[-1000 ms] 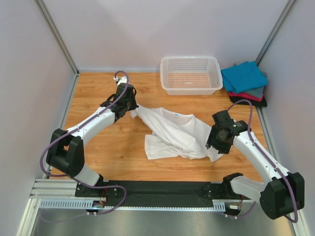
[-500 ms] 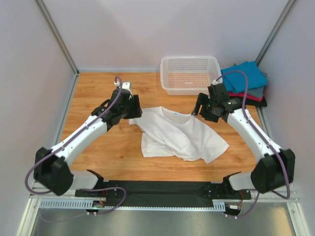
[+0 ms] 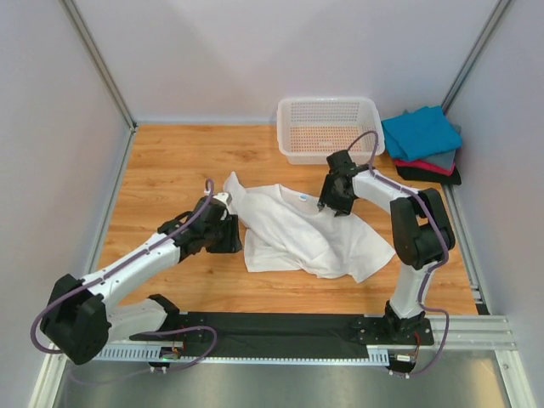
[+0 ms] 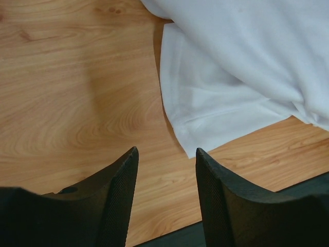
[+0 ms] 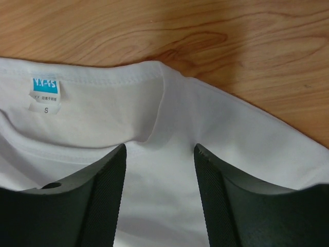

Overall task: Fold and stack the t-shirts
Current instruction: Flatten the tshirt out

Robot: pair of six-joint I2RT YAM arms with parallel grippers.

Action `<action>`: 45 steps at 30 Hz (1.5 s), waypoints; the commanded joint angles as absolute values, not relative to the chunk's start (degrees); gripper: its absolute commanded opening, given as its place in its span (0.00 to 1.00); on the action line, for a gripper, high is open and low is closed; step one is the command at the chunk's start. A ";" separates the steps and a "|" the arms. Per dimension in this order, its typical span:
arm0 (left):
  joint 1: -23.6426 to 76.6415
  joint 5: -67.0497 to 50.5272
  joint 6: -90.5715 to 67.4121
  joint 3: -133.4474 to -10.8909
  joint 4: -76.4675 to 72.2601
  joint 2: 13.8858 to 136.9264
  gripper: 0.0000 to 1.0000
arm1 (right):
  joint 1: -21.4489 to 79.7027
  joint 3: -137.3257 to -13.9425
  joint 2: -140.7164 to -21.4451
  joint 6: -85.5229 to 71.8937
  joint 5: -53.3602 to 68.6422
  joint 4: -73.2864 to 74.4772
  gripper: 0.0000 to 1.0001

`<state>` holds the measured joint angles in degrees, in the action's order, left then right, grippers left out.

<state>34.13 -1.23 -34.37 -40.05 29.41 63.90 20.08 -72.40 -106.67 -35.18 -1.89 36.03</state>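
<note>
Wood-grain table (image 3: pixel 170 161) underneath it all, and the big news is on top of it: the white t-shirt (image 3: pixel 297 234) is now lying free in front of the mesh basket (image 3: pixel 327 156), towards the arms' side, with nobody holding it. A second ago it was being worked from two ends, one sleeve drawn out on the basket's left and the hem handled at the near right. Now it has settled into a flatter, wider spread, though the near-left part is doubled over and rumpled. The folded stack (image 3: pixel 422 136), teal-blue on top with red, grey and black below, sits untouched just right of the basket.

Now the arms. The left gripper (image 3: pixel 225 232) has let the sleeve (image 3: pixel 234 187) go and pulled back, well out to the basket's front-left. From its wrist view its fingers are apart with nothing between them, hovering over bare wood just off a hem corner (image 4: pixel 190 149). The right gripper (image 3: pixel 333 197) has swung in from the near hem and hangs close in front of the basket, over the collar. Its fingers (image 5: pixel 97 195) are spread and empty too, straddling the shoulder seam. The small blue neck label (image 5: pixel 45 87) lies on the side away from the stack.

My read: spreading is still under way and both grippers are lining up fresh grips, so more straightening looks imminent. Stacking is some way off.
</note>
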 commanded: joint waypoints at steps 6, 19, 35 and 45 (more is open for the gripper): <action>37.18 -2.47 -34.45 -44.20 21.27 74.96 0.52 | 19.16 -70.58 -108.54 -38.06 -7.20 31.46 0.23; 38.05 -1.58 -35.60 -46.06 19.95 83.41 0.49 | 12.48 -57.31 -98.27 -41.48 -12.04 30.94 0.01; 40.69 3.94 -40.60 -48.16 20.99 90.18 0.04 | 10.90 -50.54 -92.64 -42.63 -11.78 32.16 0.00; 39.38 25.91 -52.81 -50.45 46.56 74.21 0.00 | 10.28 -46.15 -83.94 -44.91 -13.09 38.40 0.00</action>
<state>40.12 16.23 -46.33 -48.51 34.06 80.82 10.96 -47.53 -87.79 -43.11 -10.70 33.98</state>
